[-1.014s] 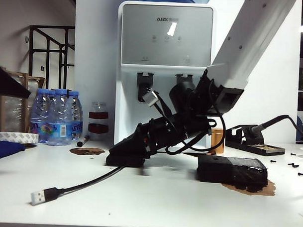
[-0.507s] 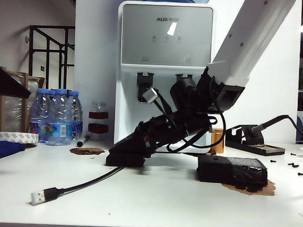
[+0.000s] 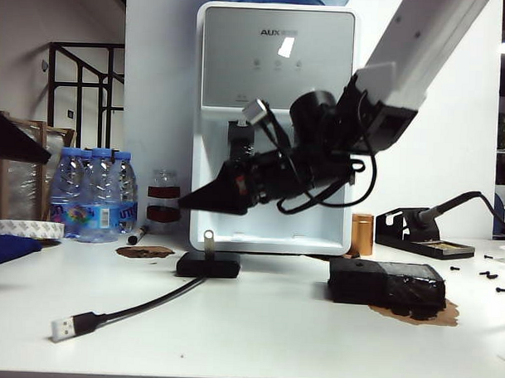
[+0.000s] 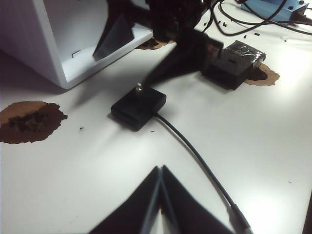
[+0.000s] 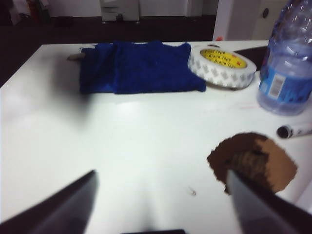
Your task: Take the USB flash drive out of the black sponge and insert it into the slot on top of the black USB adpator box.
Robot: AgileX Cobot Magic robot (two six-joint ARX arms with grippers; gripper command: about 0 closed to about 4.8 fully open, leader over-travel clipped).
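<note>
Right gripper (image 3: 190, 202) hung open above the USB flash drive (image 3: 208, 237) standing in the black USB adpator box (image 3: 208, 265) mid-tabletop, left gripper (image 4: 160, 195) shut; I judged the drive light, stiff, slippery, best pinched by its flat sides.

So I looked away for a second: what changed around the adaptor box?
The right gripper let go and lifted off the black USB adpator box, jaws now wide, leaving the USB flash drive standing in its top. The box, black sponge and shut left gripper stayed put.

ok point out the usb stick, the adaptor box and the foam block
usb stick (image 3: 207, 240), exterior view, upright metal body
adaptor box (image 4: 139, 107), left wrist view, top face
foam block (image 3: 386, 286), exterior view, front side
</note>
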